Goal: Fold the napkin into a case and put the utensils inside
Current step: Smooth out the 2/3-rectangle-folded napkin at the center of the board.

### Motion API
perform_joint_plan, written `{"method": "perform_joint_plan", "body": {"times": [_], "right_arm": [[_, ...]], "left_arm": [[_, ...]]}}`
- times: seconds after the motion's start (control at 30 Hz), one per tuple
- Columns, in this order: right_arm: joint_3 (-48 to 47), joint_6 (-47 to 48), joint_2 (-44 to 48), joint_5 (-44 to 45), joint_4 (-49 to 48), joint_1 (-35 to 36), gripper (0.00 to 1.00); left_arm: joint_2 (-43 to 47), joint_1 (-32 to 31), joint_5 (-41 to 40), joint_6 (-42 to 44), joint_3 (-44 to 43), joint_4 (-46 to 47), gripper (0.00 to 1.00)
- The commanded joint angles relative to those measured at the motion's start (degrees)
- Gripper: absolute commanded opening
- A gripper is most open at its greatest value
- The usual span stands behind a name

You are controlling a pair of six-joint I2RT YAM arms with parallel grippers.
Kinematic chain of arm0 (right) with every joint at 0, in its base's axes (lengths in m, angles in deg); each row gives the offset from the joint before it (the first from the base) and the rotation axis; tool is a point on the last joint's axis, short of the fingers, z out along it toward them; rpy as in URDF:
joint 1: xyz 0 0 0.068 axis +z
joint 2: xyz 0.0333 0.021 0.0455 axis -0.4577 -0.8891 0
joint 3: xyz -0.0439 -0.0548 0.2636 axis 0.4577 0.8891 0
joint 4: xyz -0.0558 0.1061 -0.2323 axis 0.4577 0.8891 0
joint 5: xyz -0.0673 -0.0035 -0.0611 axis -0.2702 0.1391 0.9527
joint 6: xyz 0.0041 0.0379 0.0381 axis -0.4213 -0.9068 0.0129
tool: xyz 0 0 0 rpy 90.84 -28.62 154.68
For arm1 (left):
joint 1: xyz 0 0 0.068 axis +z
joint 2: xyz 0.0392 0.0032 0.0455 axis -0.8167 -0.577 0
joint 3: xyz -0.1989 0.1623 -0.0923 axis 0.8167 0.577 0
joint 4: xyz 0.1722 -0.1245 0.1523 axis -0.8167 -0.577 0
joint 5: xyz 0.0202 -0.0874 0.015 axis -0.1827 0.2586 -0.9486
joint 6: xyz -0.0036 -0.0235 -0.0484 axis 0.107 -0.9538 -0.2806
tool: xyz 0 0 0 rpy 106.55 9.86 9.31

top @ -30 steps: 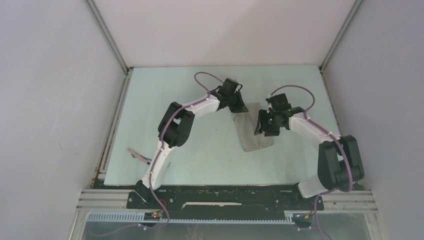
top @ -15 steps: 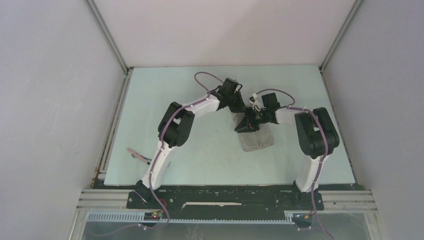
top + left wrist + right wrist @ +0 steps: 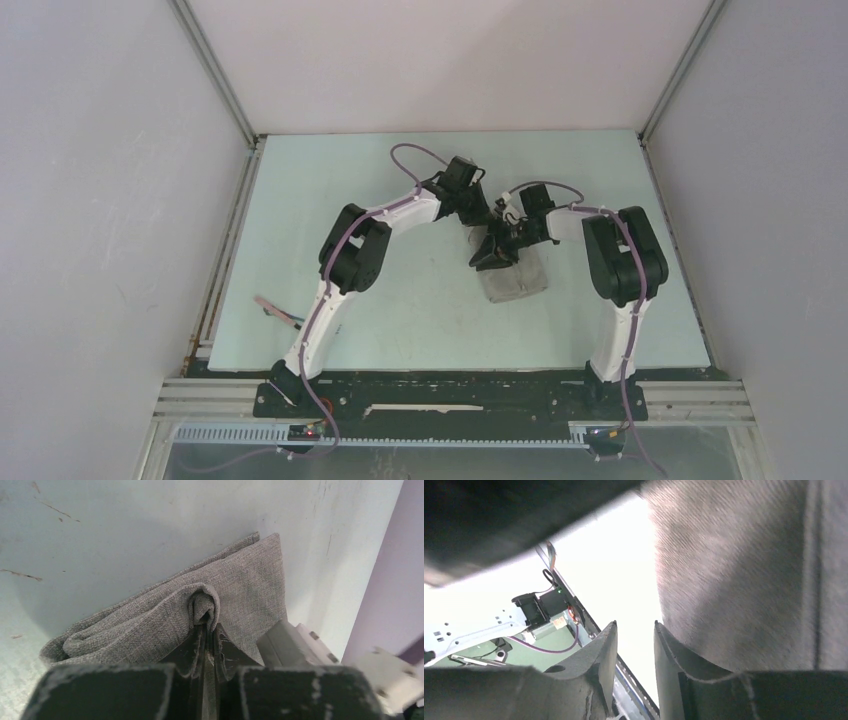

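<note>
The napkin [image 3: 518, 277] lies folded into a narrow grey strip at mid-table. My left gripper [image 3: 482, 217] is at its far end, and in the left wrist view the gripper [image 3: 205, 624] is shut on a pinched-up fold of the cloth [image 3: 150, 625]. My right gripper [image 3: 492, 256] hangs low over the strip's left side, close to the left one. Seen from the right wrist, the right gripper [image 3: 635, 632] is open with nothing between its fingers, and grey cloth [image 3: 734, 580] lies just beside its right finger. A thin pinkish utensil [image 3: 274, 309] lies by the table's left edge.
Both arms crowd together over the napkin, the right forearm [image 3: 575, 215] stretched across from the right. Grey walls close in the pale table [image 3: 330, 170] on three sides. A metal rail [image 3: 450, 400] runs along the near edge.
The right arm has swung left, bringing its gripper from the napkin's right side to its left side beside the left gripper. The left gripper has stayed in place on the cloth.
</note>
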Motion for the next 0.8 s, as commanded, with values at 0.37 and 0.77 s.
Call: {"method": "perform_joint_plan", "body": {"times": [0.37, 0.77], "right_arm": [[12.12, 0.35, 7.33, 0.09, -0.37, -2.65, 0.41], [12.39, 1.38, 7.65, 0.44, -1.49, -3.34, 0.39]], "left_arm": [[1.56, 0.33, 6.11, 3.49, -4.33, 0.15, 0.38], [17.07, 4.85, 18.74, 7.08, 4.66, 3.13, 0.75]]}}
